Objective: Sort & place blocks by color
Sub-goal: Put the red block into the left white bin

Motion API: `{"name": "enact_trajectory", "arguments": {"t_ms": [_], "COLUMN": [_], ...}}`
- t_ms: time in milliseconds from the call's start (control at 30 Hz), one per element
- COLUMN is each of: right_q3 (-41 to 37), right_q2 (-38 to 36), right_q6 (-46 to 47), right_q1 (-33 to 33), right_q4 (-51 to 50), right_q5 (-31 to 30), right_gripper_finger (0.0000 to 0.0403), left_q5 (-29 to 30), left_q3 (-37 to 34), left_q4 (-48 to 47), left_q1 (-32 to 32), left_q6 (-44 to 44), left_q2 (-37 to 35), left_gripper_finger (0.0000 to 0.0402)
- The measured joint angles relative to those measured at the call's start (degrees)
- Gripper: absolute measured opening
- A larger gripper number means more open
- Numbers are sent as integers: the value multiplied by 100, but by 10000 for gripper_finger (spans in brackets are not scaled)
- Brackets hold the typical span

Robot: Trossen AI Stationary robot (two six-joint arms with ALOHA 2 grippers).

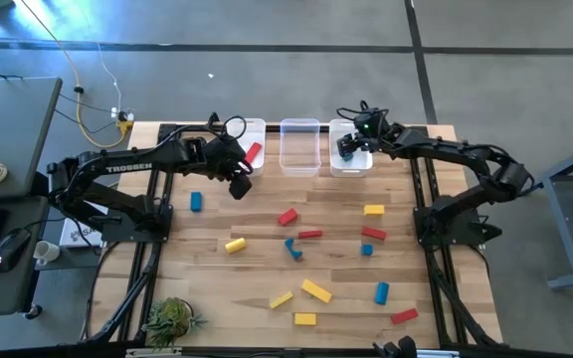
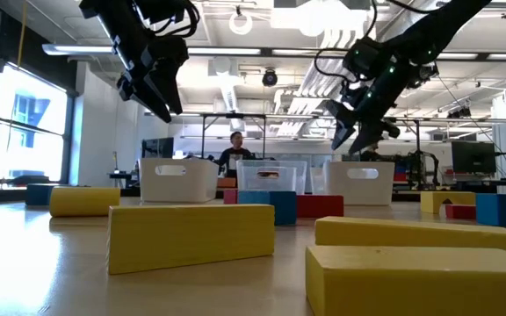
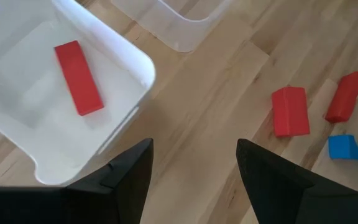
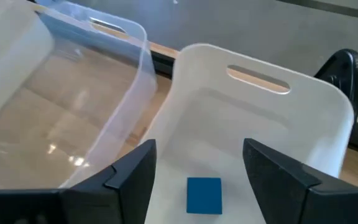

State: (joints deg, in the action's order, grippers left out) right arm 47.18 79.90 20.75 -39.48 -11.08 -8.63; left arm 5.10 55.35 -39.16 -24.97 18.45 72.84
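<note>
left wrist view, left tool (image 3: 191,171) wide, red bar (image 3: 78,77) in left bin (image 3: 138,59), right tool (image 4: 197,171) wide over blue cube (image 4: 204,195) in right bin (image 4: 328,99)

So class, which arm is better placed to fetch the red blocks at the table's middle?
Probably the left. Its open gripper hangs just past the left bin, closest to the red blocks, which show just ahead in its wrist view. The right gripper, also open, is over the right bin.
</note>
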Motion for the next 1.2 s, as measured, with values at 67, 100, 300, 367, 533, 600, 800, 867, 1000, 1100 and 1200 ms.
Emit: {"name": "enact_trajectory", "arguments": {"t_ms": [67,100,300,367,533,600,800,867,1000,1100,1200], "right_q3": [0,0,0,0,0,0,0,0,0,0,0], "right_q2": [-153,-219,-572,-677,-909,-1002,-1333,-1446,-1641,-1755,-1843], "right_q6": [50,106,283,366,490,532,536,533,525,503,483], "right_q1": [87,144,595,763,1189,1353,1735,1827,1969,2018,2014], "right_q4": [-63,-78,-145,-148,-157,-136,95,233,395,367,362], "right_q5": [33,40,56,57,39,9,7,3,-32,-167,-235], "right_gripper_finger": [229,229,229,229,229,229,229,229,229,229,229], "left_q5": [0,-2,4,24,48,45,46,44,17,4,78], "left_q3": [0,0,0,-1,-2,-2,-2,-2,20,245,477], "left_q4": [0,0,17,84,586,848,1469,1648,1843,1687,1642], "left_q1": [80,123,402,492,735,825,1069,1140,1251,1326,1413], "left_q6": [28,71,538,671,696,704,711,711,794,794,662], "left_q2": [0,0,0,0,0,0,-2,-2,-2,-2,-9], "left_gripper_finger": [220,220,220,220,220,220,220,220,216,216,216]}}
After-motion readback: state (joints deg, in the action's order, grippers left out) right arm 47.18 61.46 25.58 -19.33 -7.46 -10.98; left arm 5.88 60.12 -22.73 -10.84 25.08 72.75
